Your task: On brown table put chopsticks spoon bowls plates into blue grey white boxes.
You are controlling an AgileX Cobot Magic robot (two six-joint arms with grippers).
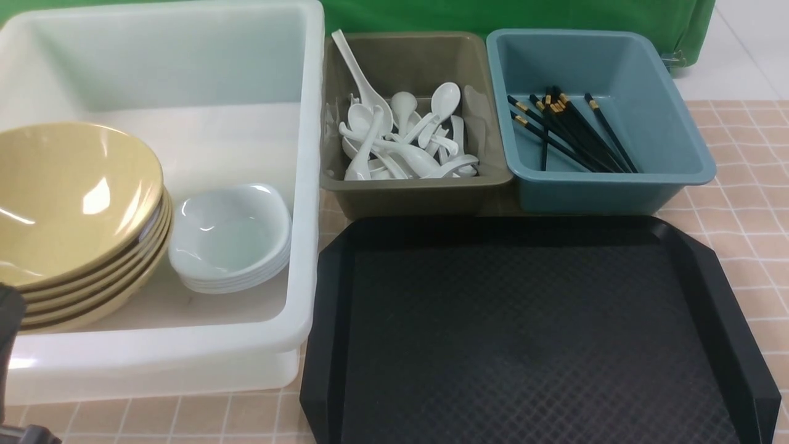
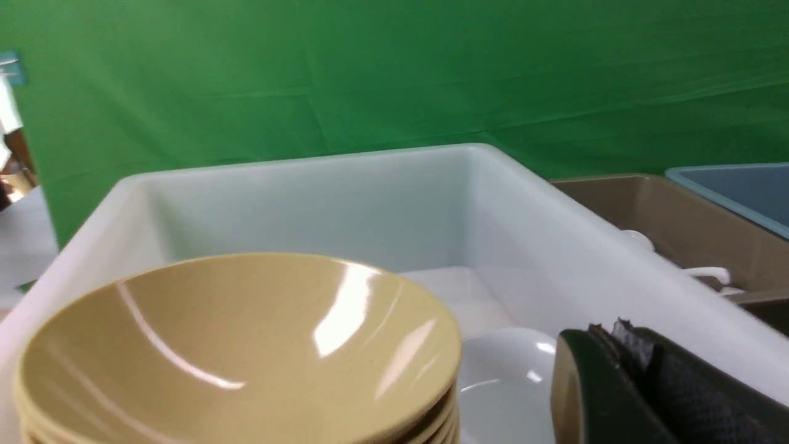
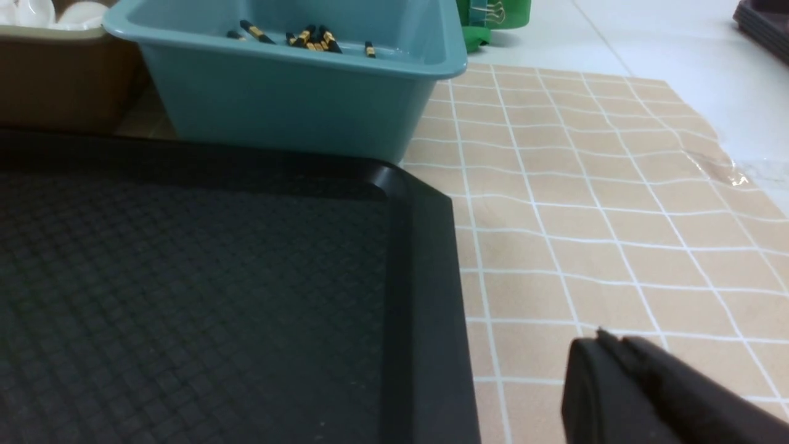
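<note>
- Now the left claw is closed on nothing, just beside the yellow bowls stacked in the white tub, with the plates next to them.
- Right claw looks closed and empty, low over the worktop beside the black tray.
- Beyond that claw, chopsticks lie in the blue box.
- Spoons fill the grey box between tub and blue box.

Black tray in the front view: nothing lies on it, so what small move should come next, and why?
Probably none beyond parking both arms. The black tray is bare, the bowls and plates sit in the white tub, spoons in the olive-grey box, chopsticks in the teal box.
</note>
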